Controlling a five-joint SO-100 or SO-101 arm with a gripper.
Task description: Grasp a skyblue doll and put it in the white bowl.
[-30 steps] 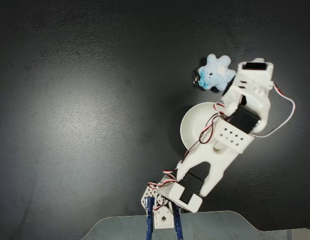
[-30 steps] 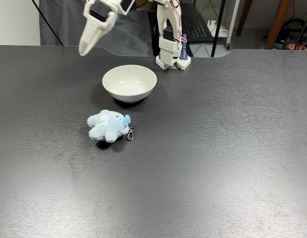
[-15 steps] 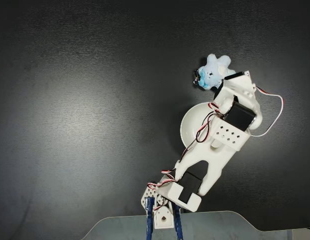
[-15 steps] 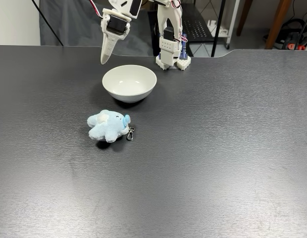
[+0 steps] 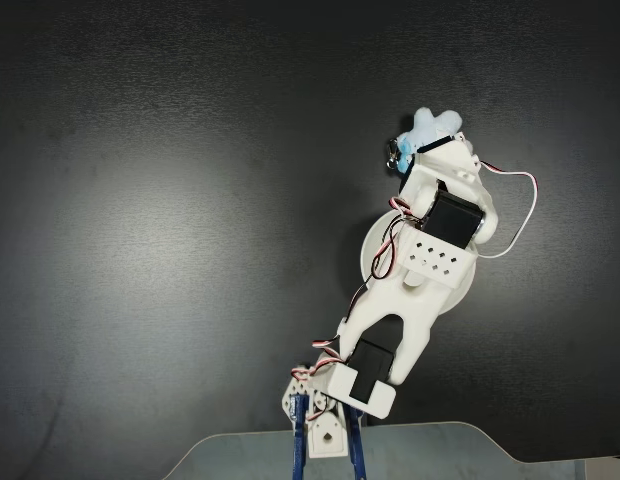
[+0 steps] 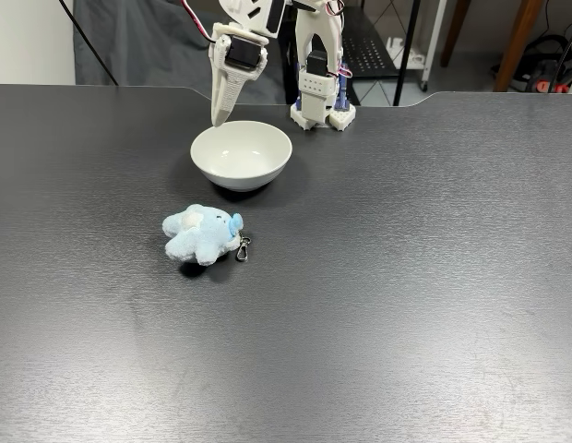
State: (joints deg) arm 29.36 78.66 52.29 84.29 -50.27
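On the dark desk (image 6: 406,277) the skyblue doll (image 6: 202,234) lies on its side in the front-facing fixed view, a small fluffy bear with a brighter blue bow at its right and a little metal keyring (image 6: 243,249) trailing onto the desk beside it. It sits nearer the camera than the white bowl (image 6: 242,155), close to it but apart, with bare desk between them, and a little to the bowl's left. The bowl stands upright, its smooth inside holding nothing. The white arm rises from its base (image 6: 321,109) at the far edge of the desk, just behind and to the right of the bowl, and reaches over so that the claw (image 6: 218,118) hangs tip down in the air above the bowl's far left rim, touching neither bowl nor doll. Its fingers look pressed together into one narrow white point, with nothing between them. In the fixed view from above, the arm (image 5: 410,300) stretches from its base (image 5: 325,430) at the bottom edge up and to the right, covering most of the bowl, of which a white sliver of rim (image 5: 369,262) shows at the arm's left. The doll (image 5: 430,128) peeks out past the arm's upper end, partly covered by it, with the keyring (image 5: 391,156) at its left. The claw's tips are hidden there.
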